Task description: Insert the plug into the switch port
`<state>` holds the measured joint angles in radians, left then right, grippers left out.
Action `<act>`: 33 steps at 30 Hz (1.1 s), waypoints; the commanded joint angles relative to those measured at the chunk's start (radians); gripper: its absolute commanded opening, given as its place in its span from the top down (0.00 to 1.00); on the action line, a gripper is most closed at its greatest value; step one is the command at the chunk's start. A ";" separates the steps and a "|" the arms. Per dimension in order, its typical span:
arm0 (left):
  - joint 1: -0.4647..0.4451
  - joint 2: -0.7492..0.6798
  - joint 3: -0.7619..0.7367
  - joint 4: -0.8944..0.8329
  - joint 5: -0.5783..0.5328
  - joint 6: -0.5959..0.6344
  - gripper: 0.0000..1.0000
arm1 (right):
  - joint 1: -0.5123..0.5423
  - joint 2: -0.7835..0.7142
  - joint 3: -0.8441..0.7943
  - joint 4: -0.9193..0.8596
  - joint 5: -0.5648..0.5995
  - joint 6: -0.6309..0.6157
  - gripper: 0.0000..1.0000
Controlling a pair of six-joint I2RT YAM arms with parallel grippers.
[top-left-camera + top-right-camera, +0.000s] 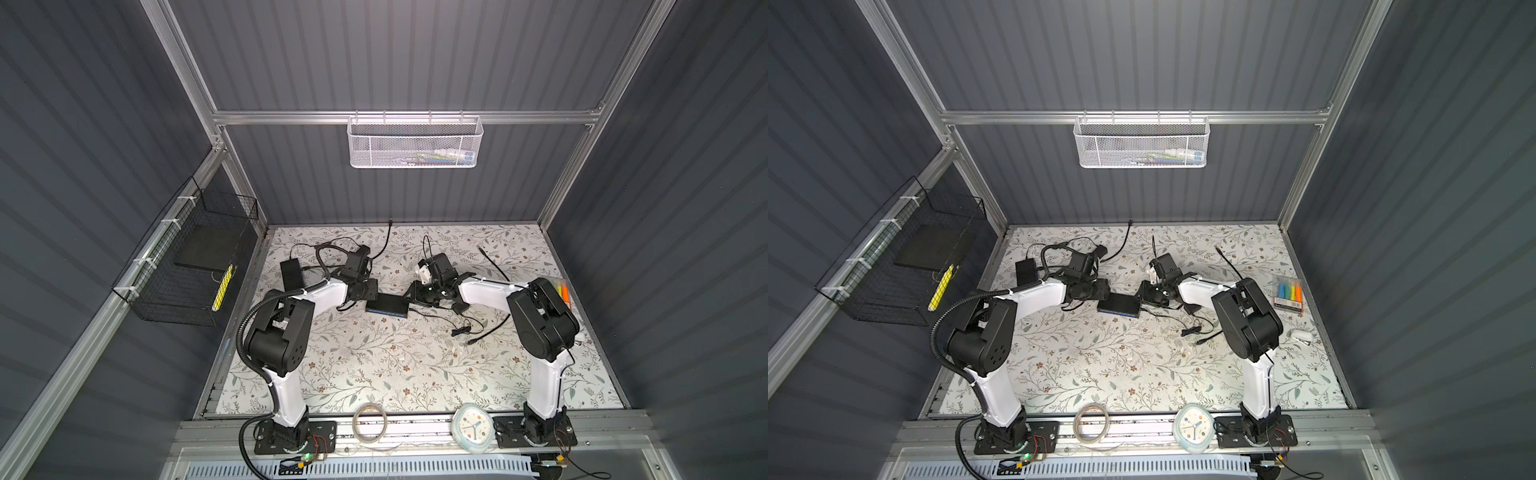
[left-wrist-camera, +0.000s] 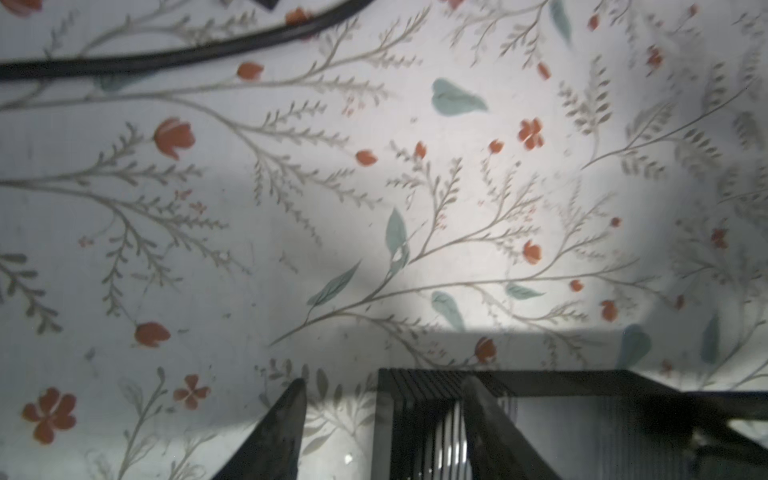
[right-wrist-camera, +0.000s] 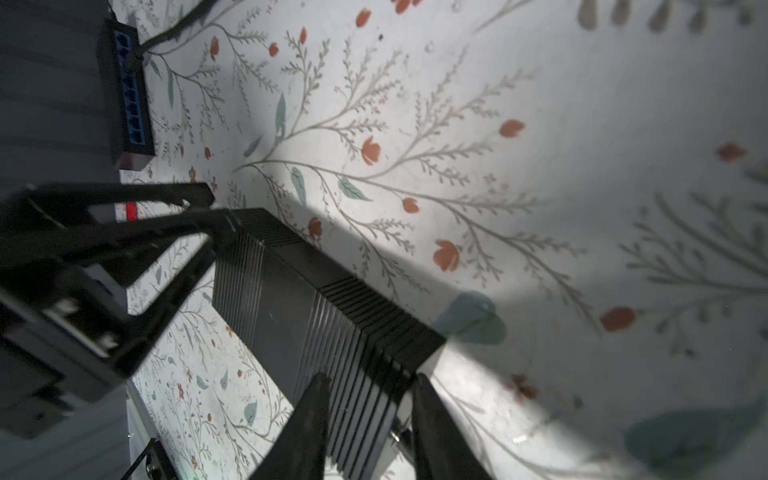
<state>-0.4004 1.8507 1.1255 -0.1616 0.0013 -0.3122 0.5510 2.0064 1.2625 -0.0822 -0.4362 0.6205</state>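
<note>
The black switch [image 1: 386, 306] [image 1: 1119, 306], blue port face toward the front, lies mid-table in both top views. My left gripper [image 1: 371, 300] [image 2: 386, 386] is open and straddles its left end [image 2: 419, 399]: one finger over the ribbed top, the other beside it with mat between. My right gripper [image 1: 409, 301] [image 3: 370, 380] stands open over the switch's right end [image 3: 291, 299]. A small metal-tipped plug [image 3: 397, 434] on a dark cable sits at that end face, between my right fingers and nearer one of them. Whether it is seated in a port is hidden.
A black box with a row of blue ports lies behind my left arm. Loose black cables [image 1: 490, 328] trail right of the switch. A marker pack [image 1: 1287, 297] sits at the right edge. A clock [image 1: 472, 428] and a tape roll [image 1: 370, 424] rest on the front rail.
</note>
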 commanded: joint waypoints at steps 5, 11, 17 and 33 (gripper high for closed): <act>0.043 -0.095 -0.026 -0.046 -0.041 0.028 0.39 | -0.024 -0.009 0.101 -0.097 -0.086 -0.179 0.67; 0.042 -0.112 -0.029 -0.055 0.002 0.105 0.39 | -0.030 -0.111 0.130 -0.433 0.177 -0.689 0.70; 0.043 -0.081 -0.046 -0.043 0.095 0.130 0.40 | -0.018 -0.119 0.064 -0.465 0.296 -0.951 0.71; 0.046 -0.031 -0.083 0.018 0.189 0.134 0.40 | 0.066 0.016 0.183 -0.492 0.240 -1.114 0.80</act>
<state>-0.3542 1.7996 1.0580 -0.1642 0.1520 -0.1932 0.6056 1.9930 1.4113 -0.5522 -0.1749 -0.4564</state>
